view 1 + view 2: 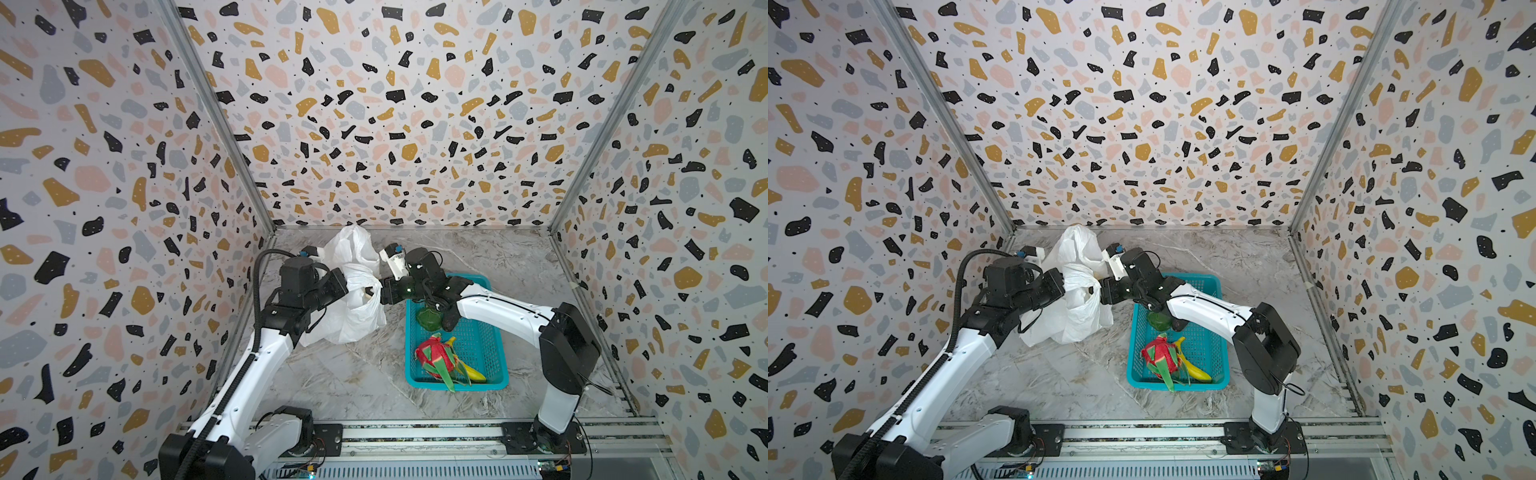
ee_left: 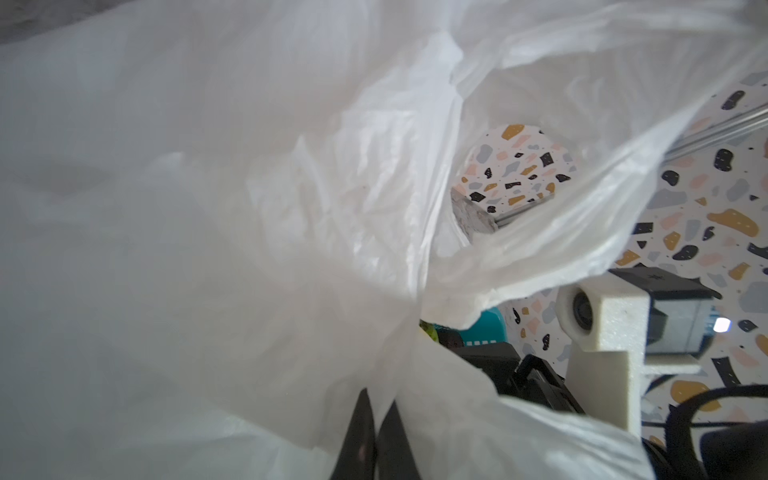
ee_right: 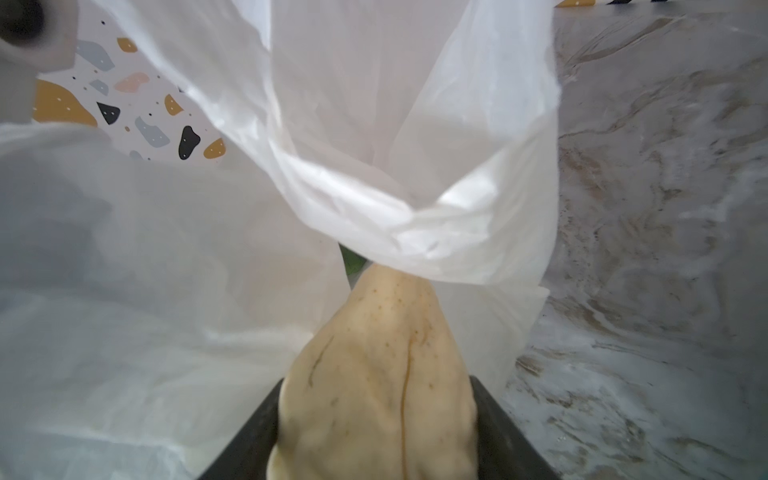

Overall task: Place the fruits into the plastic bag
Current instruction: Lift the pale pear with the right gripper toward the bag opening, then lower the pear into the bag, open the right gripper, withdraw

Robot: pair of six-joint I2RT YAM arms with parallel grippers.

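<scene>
Now the right claw pinches one pale tapered fruit, narrow end pointing into the mouth of the one plastic bag (left claw pressed together on its film), while dragon fruit, banana, green fruit and dark fruit, one each, lie in the teal basket.

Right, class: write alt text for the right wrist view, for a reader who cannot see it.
The right claw grips a pale speckled fruit, its tip at the bunched edge of a white plastic bag. A marbled table shows beside the bag.
</scene>
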